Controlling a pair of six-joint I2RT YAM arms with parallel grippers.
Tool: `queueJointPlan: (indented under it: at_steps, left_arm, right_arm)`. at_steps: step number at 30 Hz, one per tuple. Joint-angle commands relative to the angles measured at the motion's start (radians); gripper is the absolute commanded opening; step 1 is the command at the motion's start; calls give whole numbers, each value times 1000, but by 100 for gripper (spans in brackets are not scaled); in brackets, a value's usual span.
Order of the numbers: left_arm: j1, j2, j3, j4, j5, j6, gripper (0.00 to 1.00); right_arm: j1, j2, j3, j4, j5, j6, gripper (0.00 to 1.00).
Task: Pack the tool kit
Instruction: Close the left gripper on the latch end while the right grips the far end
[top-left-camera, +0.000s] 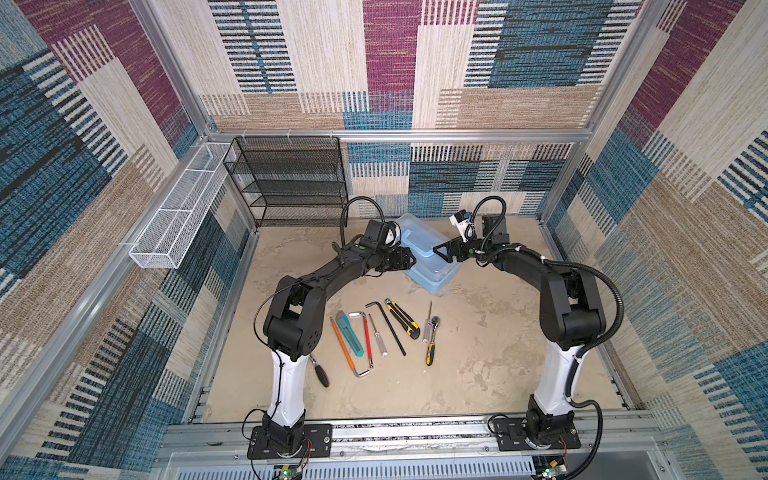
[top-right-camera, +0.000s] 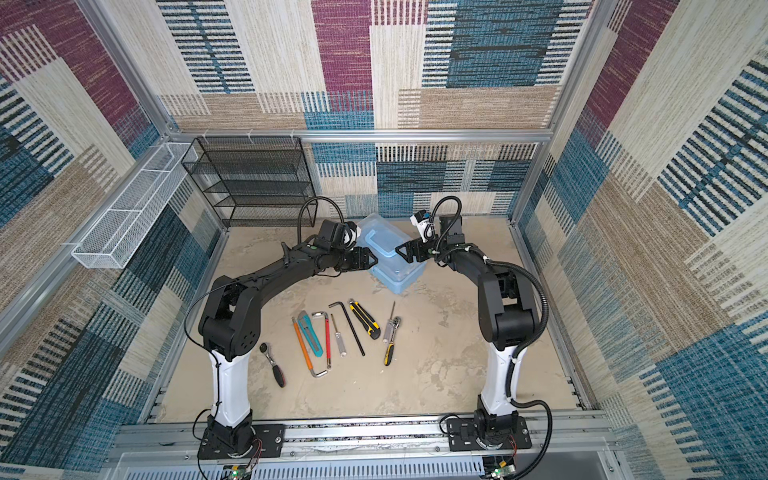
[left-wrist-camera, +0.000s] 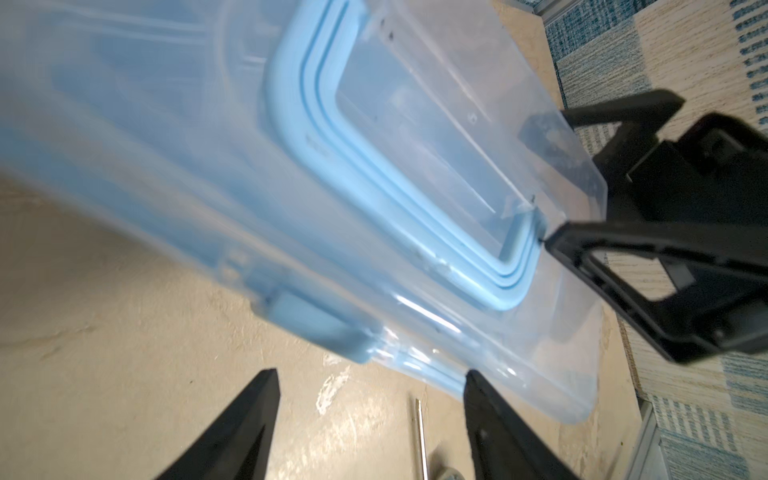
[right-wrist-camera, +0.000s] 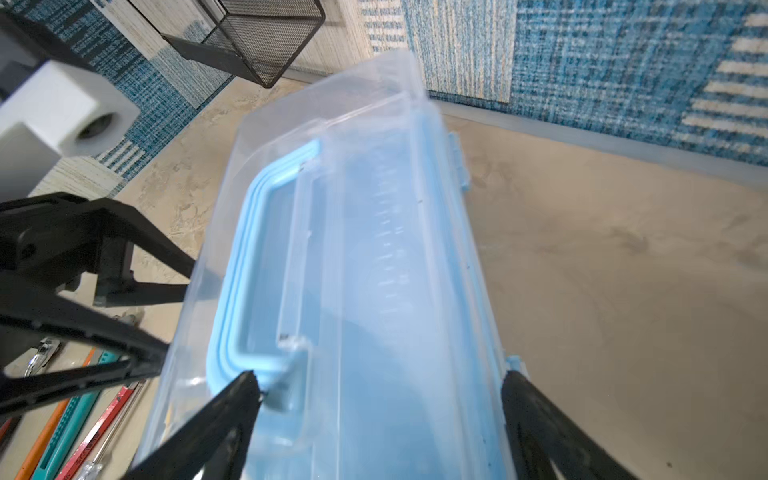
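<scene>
The toolbox (top-left-camera: 434, 274) sits on the table (top-left-camera: 478, 374) towards 12 o'clock, with loose tools (top-left-camera: 401, 319) lying at its 6 o'clock. The left pincer (top-left-camera: 414, 260), at its 9 o'clock, gapes empty. The right pincer (top-left-camera: 436, 250), at its 3 o'clock, is spread wide astride its end, with one fingertip (left-wrist-camera: 557, 243) touching the blue handle (left-wrist-camera: 316, 141).

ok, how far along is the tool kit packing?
Done: nothing visibly packed. The toolbox lid is down, and tools including the hex key, utility knives and black-handled ratchet lie on the table.
In hand: left gripper sits open by the blue latch; right gripper straddles one end of the box, jaws wide.
Left: open it, load every tool, close it.
</scene>
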Motion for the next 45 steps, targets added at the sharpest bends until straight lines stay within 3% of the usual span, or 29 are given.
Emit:
queueJointPlan:
  at_steps: [1, 9, 16, 24, 32, 45]
  left_arm:
    - [-1, 19, 28, 7, 27, 5, 73]
    - [-17, 23, 29, 13, 62, -1, 73]
    - [-14, -25, -4, 7, 43, 20, 73]
    - [18, -45, -8, 37, 66, -43, 74]
    - [30, -29, 12, -51, 28, -57, 75]
    - [33, -57, -58, -59, 5, -73, 75]
  right_arm:
    - [4, -68, -73, 31, -15, 52, 92]
    - [4, -220, -239, 76, 23, 137, 91]
    - [4, -290, -236, 14, 211, 147, 96]
    - [24, -157, -7, -69, 350, 141, 98]
    - [102, -6, 213, -202, 484, 96, 97]
    - [137, 95, 303, -303, 566, 58, 96]
